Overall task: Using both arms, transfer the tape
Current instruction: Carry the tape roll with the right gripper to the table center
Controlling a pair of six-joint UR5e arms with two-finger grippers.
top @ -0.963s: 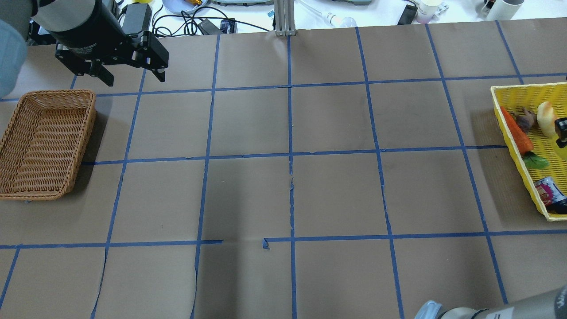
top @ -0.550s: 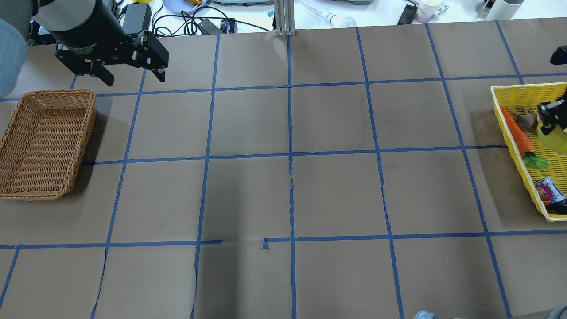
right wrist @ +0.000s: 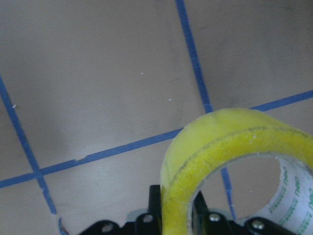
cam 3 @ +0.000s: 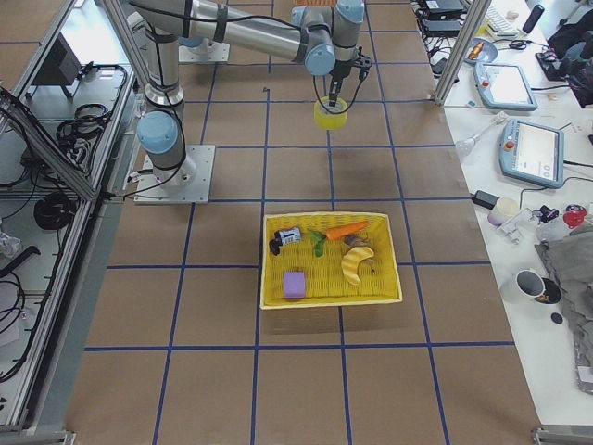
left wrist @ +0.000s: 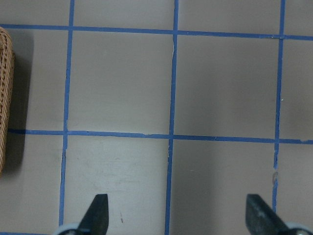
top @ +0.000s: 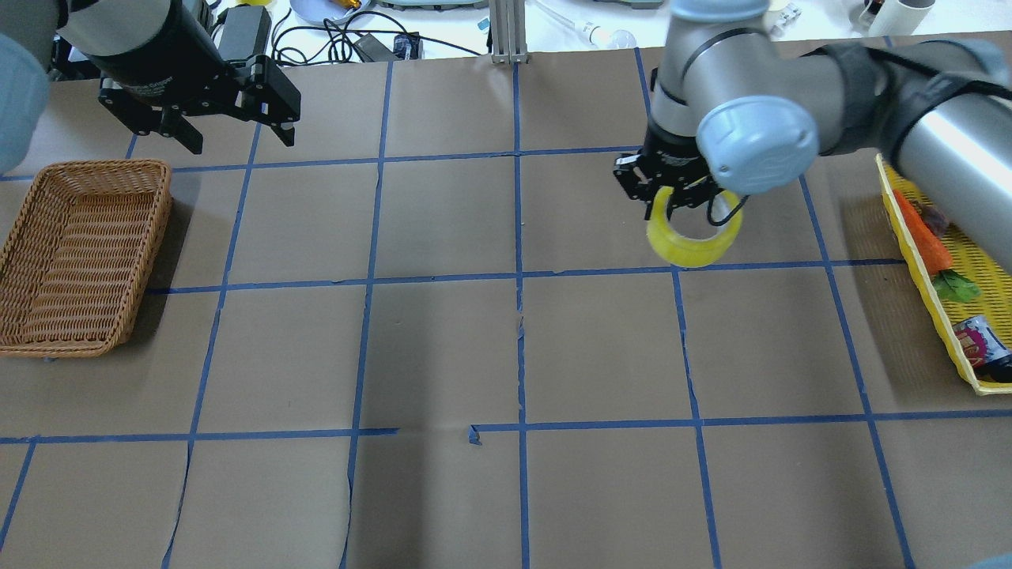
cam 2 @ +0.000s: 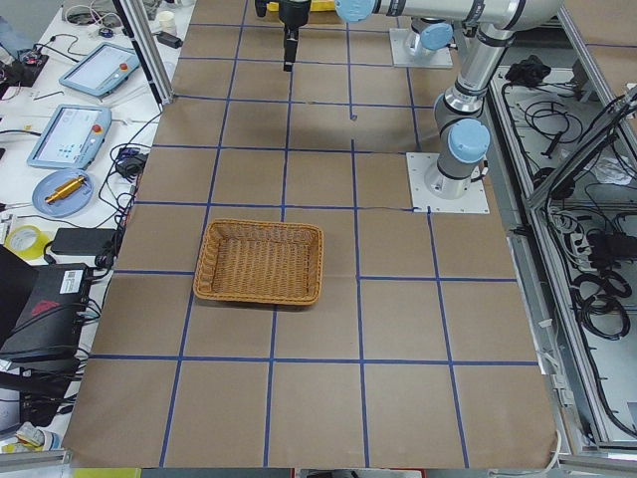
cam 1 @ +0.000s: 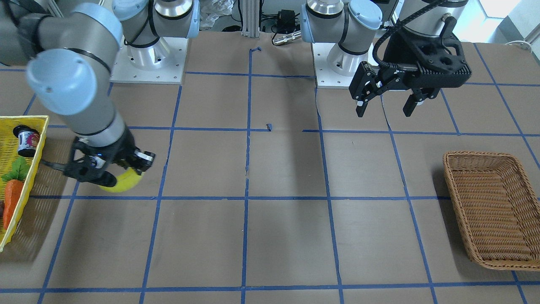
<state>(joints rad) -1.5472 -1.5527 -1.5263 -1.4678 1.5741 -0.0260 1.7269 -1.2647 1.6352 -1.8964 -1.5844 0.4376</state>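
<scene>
Two sets of fingers here: at ten o'clock on the table (top: 443,356), beyond the wicker basket (top: 87,164), the left gripper (top: 241,142) hovers spread wide and empty, likely ready to receive. Toward two o'clock the right gripper (top: 686,207) pinches the wall of the tape (top: 692,251), leaving the ring hanging free. It's well above the table.

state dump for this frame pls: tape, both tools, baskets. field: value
tape: yellow roll, held off the table, nearer the yellow basket than the wicker one
right tool: shut on the roll's wall
left tool: open, empty, over bare table beside the wicker basket
wicker basket: empty, robot's left side
yellow basket: robot's right side, holds a carrot and other items
handover: not yet begun
</scene>
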